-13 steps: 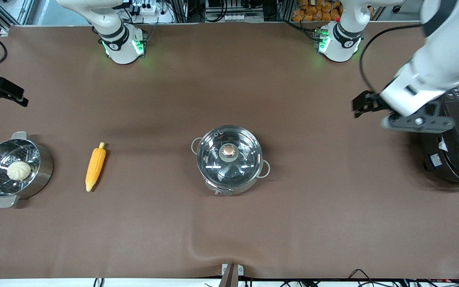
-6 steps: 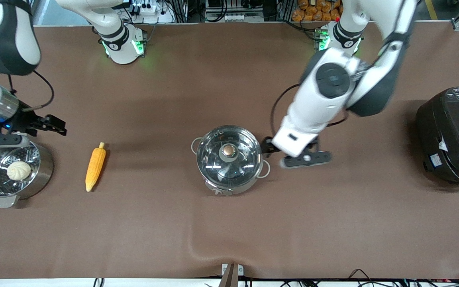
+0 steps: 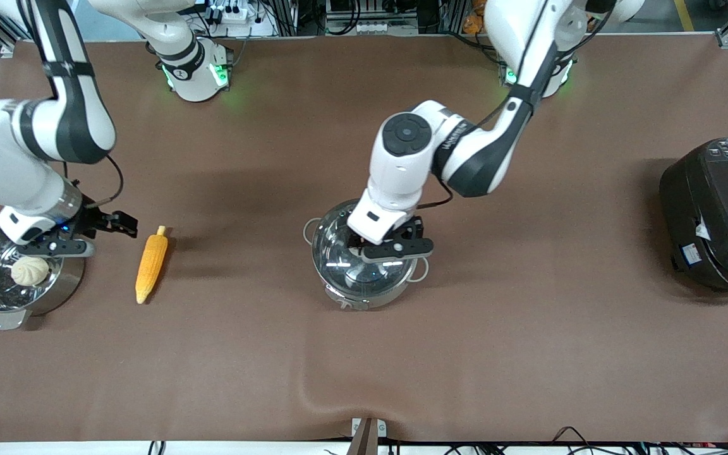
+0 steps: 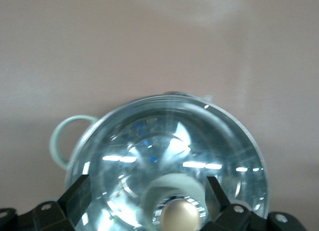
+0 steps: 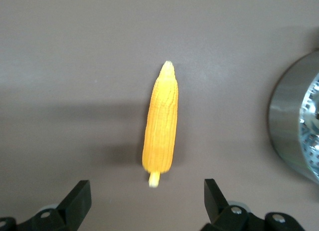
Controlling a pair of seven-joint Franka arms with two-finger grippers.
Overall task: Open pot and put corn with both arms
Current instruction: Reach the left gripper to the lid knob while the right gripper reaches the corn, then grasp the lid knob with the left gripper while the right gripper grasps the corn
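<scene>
I see the left hand (image 4: 144,203) spread open over the pot (image 3: 364,256), lid knob (image 4: 179,216) between its fingers. The right hand (image 5: 144,198) gapes beside the corn (image 3: 151,265), an open pot close by.

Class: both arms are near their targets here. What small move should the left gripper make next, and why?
Probably lower the left gripper a little and close on the knob. The lid is on the pot, and the open fingers straddle the knob. The corn lies on the table; the right gripper hangs open over it.
</scene>
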